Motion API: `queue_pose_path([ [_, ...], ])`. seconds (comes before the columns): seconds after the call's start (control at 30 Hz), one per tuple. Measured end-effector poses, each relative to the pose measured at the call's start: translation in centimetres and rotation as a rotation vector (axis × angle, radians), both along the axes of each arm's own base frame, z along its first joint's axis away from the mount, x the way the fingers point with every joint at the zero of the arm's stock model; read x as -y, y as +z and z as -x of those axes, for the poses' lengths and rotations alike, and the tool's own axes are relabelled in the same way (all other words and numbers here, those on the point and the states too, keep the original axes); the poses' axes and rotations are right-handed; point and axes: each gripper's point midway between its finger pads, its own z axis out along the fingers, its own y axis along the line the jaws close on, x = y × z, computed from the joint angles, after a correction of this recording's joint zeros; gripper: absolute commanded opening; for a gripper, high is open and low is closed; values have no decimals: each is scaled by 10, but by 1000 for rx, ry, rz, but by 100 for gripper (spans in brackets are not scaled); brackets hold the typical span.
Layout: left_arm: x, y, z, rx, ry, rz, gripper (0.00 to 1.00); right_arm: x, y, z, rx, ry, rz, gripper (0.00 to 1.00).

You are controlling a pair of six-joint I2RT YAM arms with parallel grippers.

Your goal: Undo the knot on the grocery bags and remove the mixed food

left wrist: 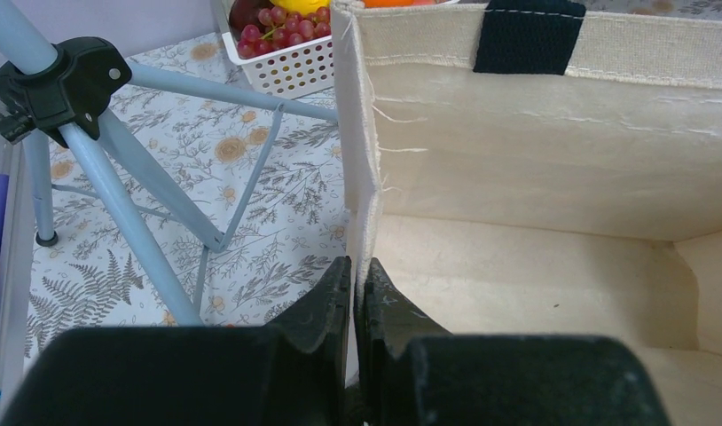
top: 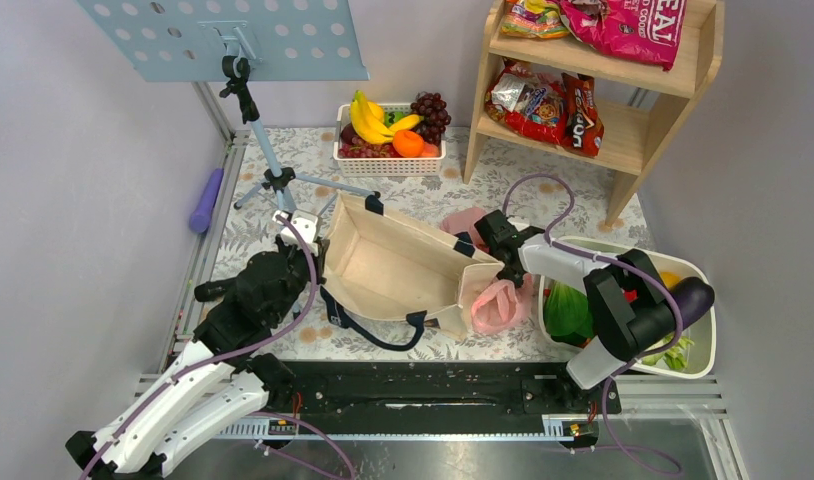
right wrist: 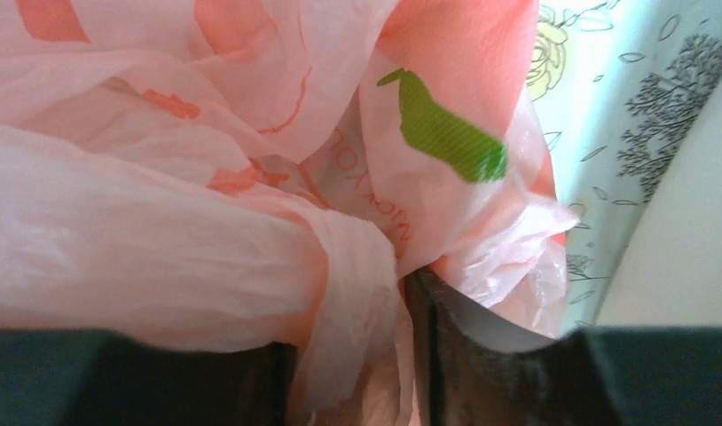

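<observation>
A pink grocery bag (top: 498, 305) lies on the table against the right end of the beige canvas tote (top: 393, 265); another part of it shows behind the tote. My right gripper (top: 503, 262) is down on the bag. In the right wrist view its jaws (right wrist: 353, 302) are closing on a twisted band of pink plastic, the knot (right wrist: 357, 257). What the bag (right wrist: 162, 248) holds is hidden. My left gripper (top: 308, 240) is shut on the tote's left wall edge, pinching the canvas (left wrist: 517, 160) between its fingers (left wrist: 326, 297).
A white basket (top: 390, 160) of bananas, grapes and an orange stands at the back. A music stand's tripod (top: 273, 170) is left of the tote. At right are a wooden shelf (top: 603, 110) with snack packets and a white bin (top: 698, 340) of vegetables.
</observation>
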Motion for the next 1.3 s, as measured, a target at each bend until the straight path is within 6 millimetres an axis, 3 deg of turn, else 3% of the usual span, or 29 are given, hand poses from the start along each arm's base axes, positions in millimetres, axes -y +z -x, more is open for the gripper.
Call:
queue_pose_path([
  [0.17,1,1,1,3,-11,6,0,-5,-2,-4,23,-1,-27,2],
  [0.33,4,2,3,3,-26,10,0,-4,0,-5,29,6,-22,0],
  [0.43,3,4,4,11,-29,17,0,0,13,-8,54,10,-8,0],
  [0.53,2,3,5,16,-28,20,0,12,46,-17,145,-1,-1,0],
  [0.67,1,5,6,22,-28,25,0,46,101,-30,309,-83,-18,0],
  [0.73,1,5,6,22,-28,26,0,68,136,-26,418,-126,-16,0],
  [0.93,1,5,6,22,-30,26,0,84,195,-6,603,-141,-56,0],
  [1.07,2,4,6,17,-33,26,0,75,233,4,719,-96,-167,0],
  [1.2,9,-2,6,-8,-61,19,0,48,269,9,819,11,-332,0],
  [1.3,18,-10,2,-58,-92,14,0,18,308,6,902,145,-465,0],
])
